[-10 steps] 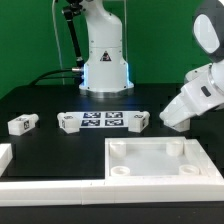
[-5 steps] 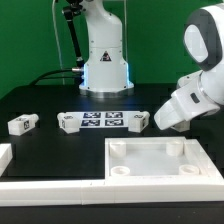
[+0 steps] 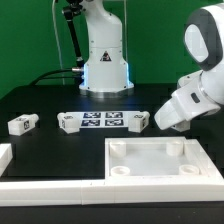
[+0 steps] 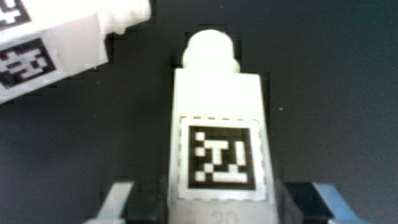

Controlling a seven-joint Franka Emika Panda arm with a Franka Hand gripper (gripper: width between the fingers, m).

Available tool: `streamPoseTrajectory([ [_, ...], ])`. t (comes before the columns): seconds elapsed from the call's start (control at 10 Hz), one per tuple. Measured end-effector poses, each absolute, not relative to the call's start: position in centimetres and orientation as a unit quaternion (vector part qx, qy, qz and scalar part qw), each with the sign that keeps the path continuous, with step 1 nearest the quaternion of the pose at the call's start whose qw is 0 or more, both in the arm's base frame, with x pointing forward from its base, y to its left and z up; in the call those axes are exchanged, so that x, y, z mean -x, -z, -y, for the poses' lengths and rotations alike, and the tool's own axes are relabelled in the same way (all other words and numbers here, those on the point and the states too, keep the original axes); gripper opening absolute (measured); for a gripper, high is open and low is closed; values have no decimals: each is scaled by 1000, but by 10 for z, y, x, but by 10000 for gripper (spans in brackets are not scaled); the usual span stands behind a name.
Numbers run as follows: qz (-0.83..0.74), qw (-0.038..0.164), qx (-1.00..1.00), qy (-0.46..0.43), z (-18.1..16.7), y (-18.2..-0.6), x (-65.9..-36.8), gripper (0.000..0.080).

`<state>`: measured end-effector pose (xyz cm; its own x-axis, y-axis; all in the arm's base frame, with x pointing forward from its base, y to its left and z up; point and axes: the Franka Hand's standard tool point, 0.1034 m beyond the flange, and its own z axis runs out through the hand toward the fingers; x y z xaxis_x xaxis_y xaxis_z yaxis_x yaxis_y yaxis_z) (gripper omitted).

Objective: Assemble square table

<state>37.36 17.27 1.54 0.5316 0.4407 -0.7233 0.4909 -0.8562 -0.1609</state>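
Leg block [image 4: 221, 120] inside gripper [image 4: 221, 198] in wrist view, jaws perhaps clamped, cannot tell, exterior view hides both

White tray-like top [image 3: 150, 158] lies rim-up, 3 tagged legs [image 3: 22, 123] beyond it.

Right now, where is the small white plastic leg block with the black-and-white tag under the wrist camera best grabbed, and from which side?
Grip the small white leg block across its two long plain sides, coming down onto the tagged face. It lies flat and those sides run straight and parallel, while the rounded peg end would probably slip. The gripper straddles it that way.
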Motion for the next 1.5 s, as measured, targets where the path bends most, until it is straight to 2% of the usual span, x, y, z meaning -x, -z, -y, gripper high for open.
streamPoseTrajectory([
  [0.5,-266,31,-875,404,-173,-16,-374,291],
  [0.6,-268,29,-873,407,-171,-20,-375,291],
  [0.8,-267,10,-885,380,-152,-75,-404,291],
  [0.9,-267,11,-888,375,-142,-98,-406,291],
  [1.0,-256,5,-894,366,-138,-112,-405,291],
  [1.2,-250,-9,-918,309,-137,-107,-409,291],
  [1.4,-251,-10,-934,253,-132,-109,-416,291],
  [1.5,-256,-15,-944,208,-128,-115,-444,291],
])
